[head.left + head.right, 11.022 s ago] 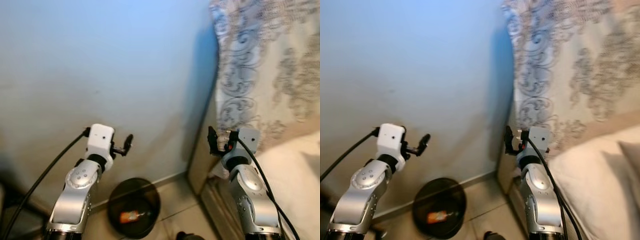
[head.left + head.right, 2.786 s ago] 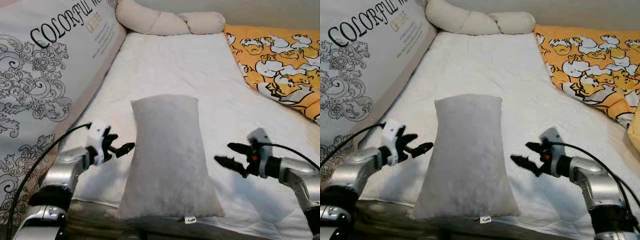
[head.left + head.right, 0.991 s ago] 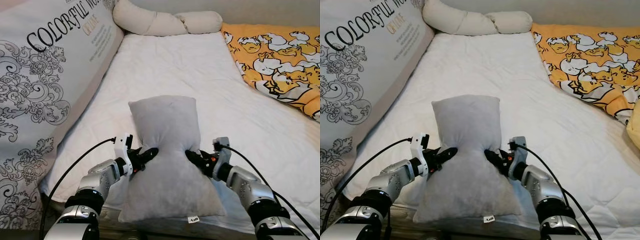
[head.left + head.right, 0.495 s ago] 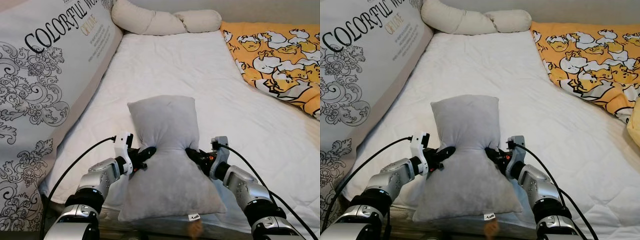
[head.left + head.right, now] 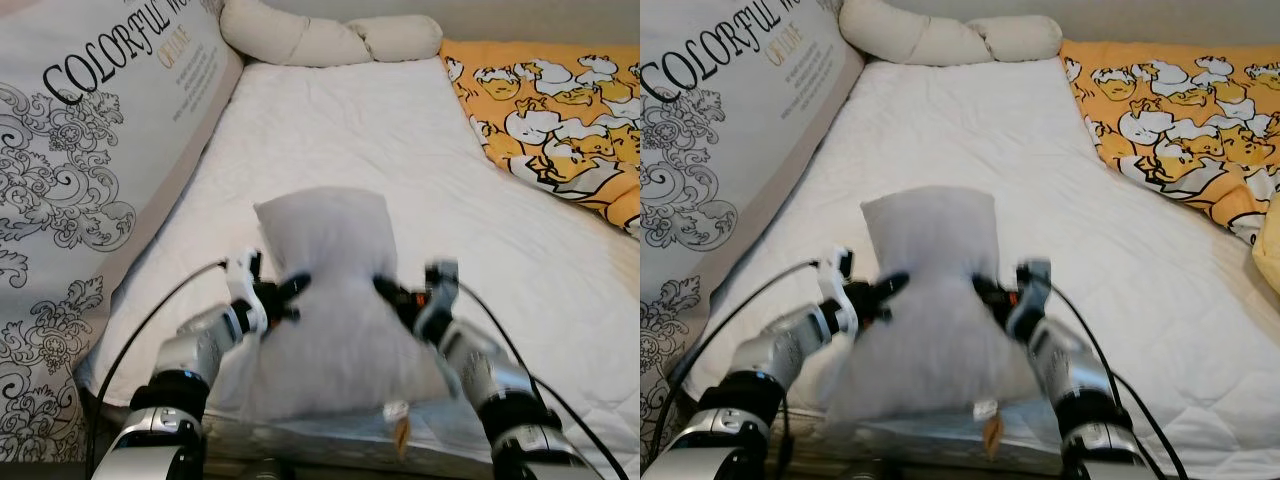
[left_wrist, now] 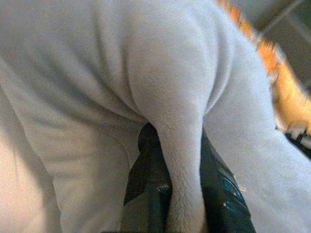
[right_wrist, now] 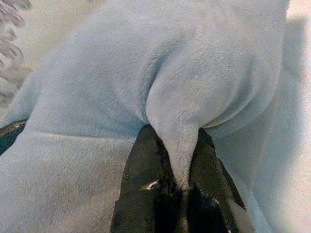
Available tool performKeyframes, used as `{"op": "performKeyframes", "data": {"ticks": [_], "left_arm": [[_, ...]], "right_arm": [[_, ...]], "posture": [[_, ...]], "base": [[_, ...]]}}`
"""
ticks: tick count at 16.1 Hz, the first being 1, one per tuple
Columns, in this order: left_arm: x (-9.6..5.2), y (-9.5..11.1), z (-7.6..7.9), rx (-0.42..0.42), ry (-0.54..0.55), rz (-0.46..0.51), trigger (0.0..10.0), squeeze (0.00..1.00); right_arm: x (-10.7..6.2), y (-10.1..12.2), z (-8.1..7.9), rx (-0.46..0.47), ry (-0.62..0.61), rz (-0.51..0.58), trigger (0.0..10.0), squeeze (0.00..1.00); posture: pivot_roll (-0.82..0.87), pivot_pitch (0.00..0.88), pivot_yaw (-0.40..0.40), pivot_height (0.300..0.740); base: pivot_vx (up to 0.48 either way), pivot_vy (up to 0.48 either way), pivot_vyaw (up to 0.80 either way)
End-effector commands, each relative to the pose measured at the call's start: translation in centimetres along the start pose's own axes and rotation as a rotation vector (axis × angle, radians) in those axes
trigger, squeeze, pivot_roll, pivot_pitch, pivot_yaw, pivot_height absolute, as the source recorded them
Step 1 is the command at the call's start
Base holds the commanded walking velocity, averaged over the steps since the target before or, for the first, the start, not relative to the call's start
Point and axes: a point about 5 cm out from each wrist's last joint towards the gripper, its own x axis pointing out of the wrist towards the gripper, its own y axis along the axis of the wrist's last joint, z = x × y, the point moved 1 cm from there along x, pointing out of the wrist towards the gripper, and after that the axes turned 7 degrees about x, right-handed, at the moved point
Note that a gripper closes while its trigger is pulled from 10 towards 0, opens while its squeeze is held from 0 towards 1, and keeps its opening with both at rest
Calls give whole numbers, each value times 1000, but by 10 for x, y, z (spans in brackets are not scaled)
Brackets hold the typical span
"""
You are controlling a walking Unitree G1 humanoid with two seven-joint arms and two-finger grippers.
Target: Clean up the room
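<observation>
Pillow [image 5: 325, 300] | left pincer [image 6: 177, 160] pinching its side | right pincer [image 7: 180, 150] pinching opposite side

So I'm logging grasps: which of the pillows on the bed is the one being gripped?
The plain grey rectangular pillow at the bed's near edge, pinched by the left gripper and right gripper. The knotted beige pillow lies untouched at the far end.

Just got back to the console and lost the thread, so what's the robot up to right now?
It is handling the grey pillow at the near edge of the bed. The left gripper pinches the pillow's left side and the right gripper its right side; in each wrist view the jaws are closed on a fold of the fabric. The pillow is squeezed in at the middle between them. An orange patterned blanket lies at the bed's right.
</observation>
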Motion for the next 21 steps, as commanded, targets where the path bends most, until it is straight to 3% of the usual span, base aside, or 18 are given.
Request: {"op": "performKeyframes", "data": {"ticks": [1,2,5,6,10,14,18,20,21], "left_arm": [[7,22,9,-4,-35,82,0,0],[8,38,17,19,-66,125,0,0],[8,53,23,75,-92,142,0,0],[7,54,23,137,-78,121,0,0],[-1,51,27,158,-34,124,0,0],[1,45,36,196,-32,103,0,0],[1,44,43,195,-45,104,0,0],[3,41,42,234,-39,65,0,0],[5,45,36,321,28,65,0,0]], "right_arm": [[11,14,-13,3,40,58,0,0],[16,22,-21,8,47,109,0,0],[17,32,-31,28,70,170,0,0],[15,30,-29,24,59,168,0,0],[7,25,-29,10,24,167,0,0],[5,29,-34,-16,40,172,0,0],[4,26,-38,-25,54,155,0,0],[4,27,-34,-17,11,173,0,0],[4,26,-34,-55,-26,177,7333,0]], "posture": [[81,0,75,740],[78,0,80,740],[94,0,60,740],[96,0,53,740],[93,0,20,740],[106,0,-1,740],[90,0,27,740],[80,0,42,740],[89,0,26,740]], "base": [[0,0,0],[0,0,0],[0,0,0],[0,0,0],[0,0,0],[0,0,0],[0,0,0],[0,0,0],[0,0,0]]}}
